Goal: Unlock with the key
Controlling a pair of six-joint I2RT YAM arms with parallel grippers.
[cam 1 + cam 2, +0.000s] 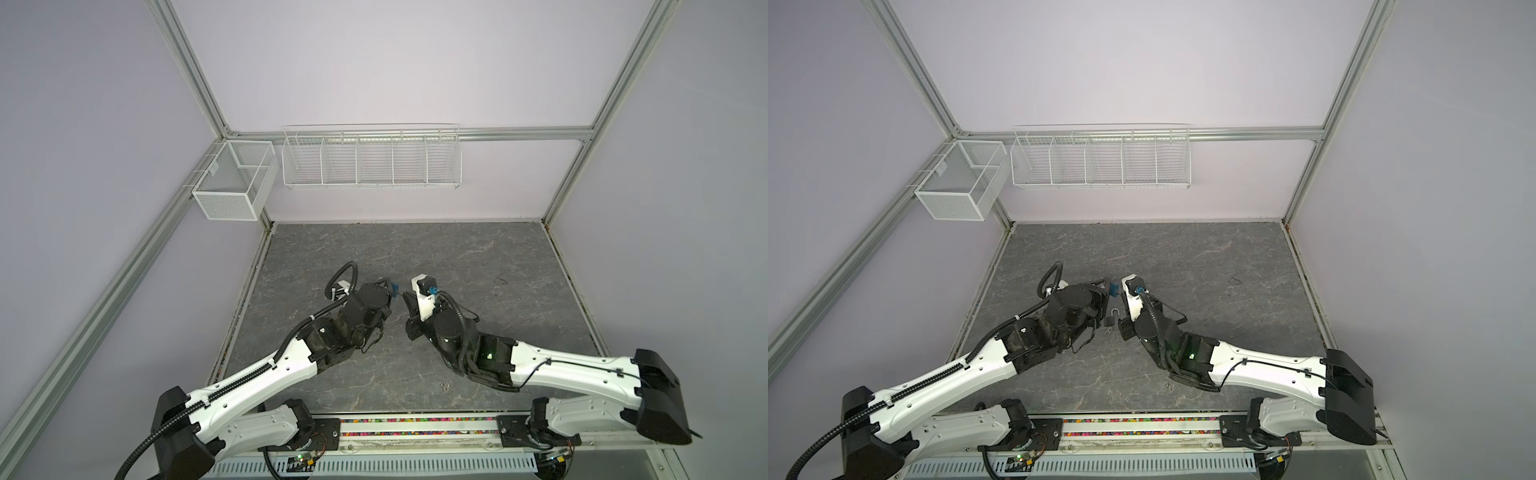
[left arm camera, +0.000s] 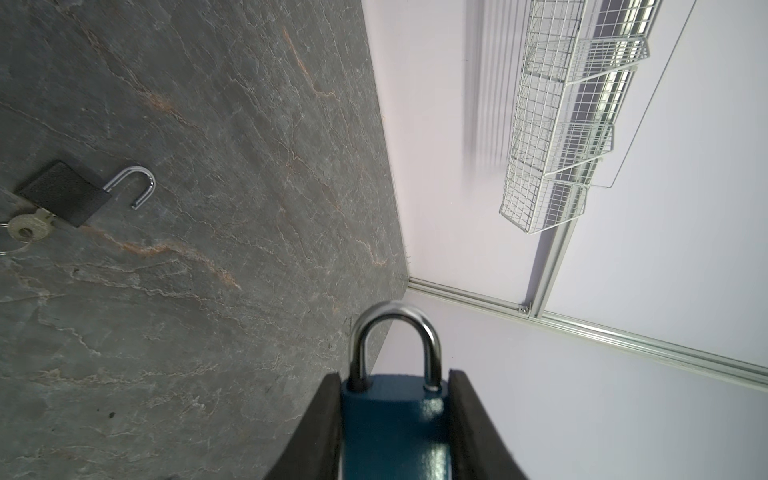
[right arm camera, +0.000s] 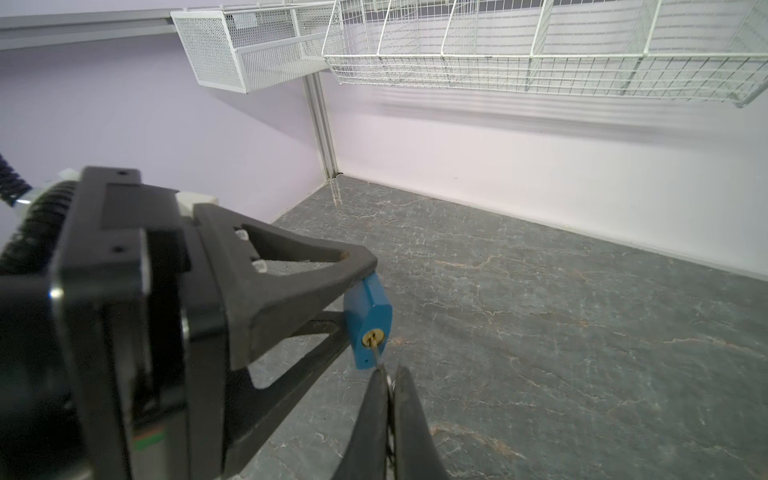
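Far half and right side of the counter (image 1: 478,257): bare, open to passage. Centre: left arm (image 1: 257,374) and right arm (image 1: 561,365) converge, leaving a narrow gap. A black padlock (image 1: 1109,321), shackle open, lies on the counter in that gap. Wire rack (image 1: 371,160) and mesh basket (image 1: 232,183) hang on the walls above counter level.

A blue padlock (image 3: 368,320), steel shackle closed, is held clear of the tabletop (image 3: 540,311). Its brass keyway faces 3 o'clock in both top views, where a slim key (image 3: 377,353) meets it tip-first. At its 6 o'clock a black padlock (image 1: 1109,320) lies flat, shackle sprung open, a silver key (image 2: 31,226) in its base.
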